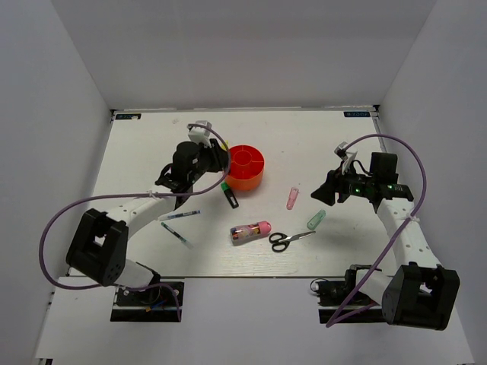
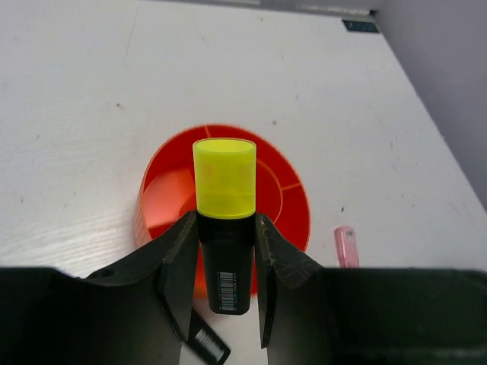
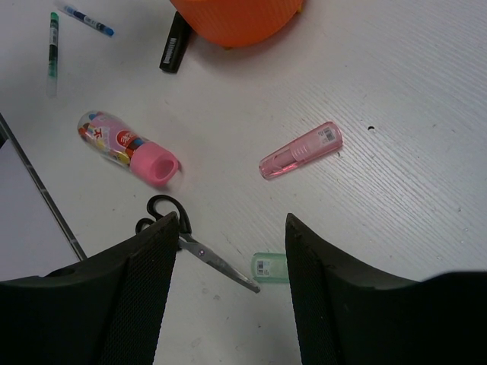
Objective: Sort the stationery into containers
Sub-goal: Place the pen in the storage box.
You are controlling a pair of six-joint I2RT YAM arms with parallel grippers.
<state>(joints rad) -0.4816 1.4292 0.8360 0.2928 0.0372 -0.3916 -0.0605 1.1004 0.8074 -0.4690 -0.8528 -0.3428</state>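
Observation:
The orange-red organiser (image 1: 245, 168) stands at mid-table. My left gripper (image 1: 216, 157) is at its left rim, shut on a yellow-capped marker (image 2: 224, 179) held upright, cap up. A green-capped marker (image 1: 229, 195) lies just in front of the organiser. A pink tube (image 1: 292, 198), a pale green tube (image 1: 316, 220), a clear pink-capped tube (image 1: 250, 230) and black-handled scissors (image 1: 289, 239) lie on the right. My right gripper (image 1: 323, 192) is open and empty above the scissors (image 3: 205, 255) and the pale green tube (image 3: 272, 268).
Two thin pens (image 1: 179, 216) (image 1: 176, 234) lie at front left, under my left arm. In the right wrist view the pink tube (image 3: 301, 150) and the clear pink-capped tube (image 3: 125, 144) lie beyond my fingers. White walls enclose the table (image 1: 152, 152).

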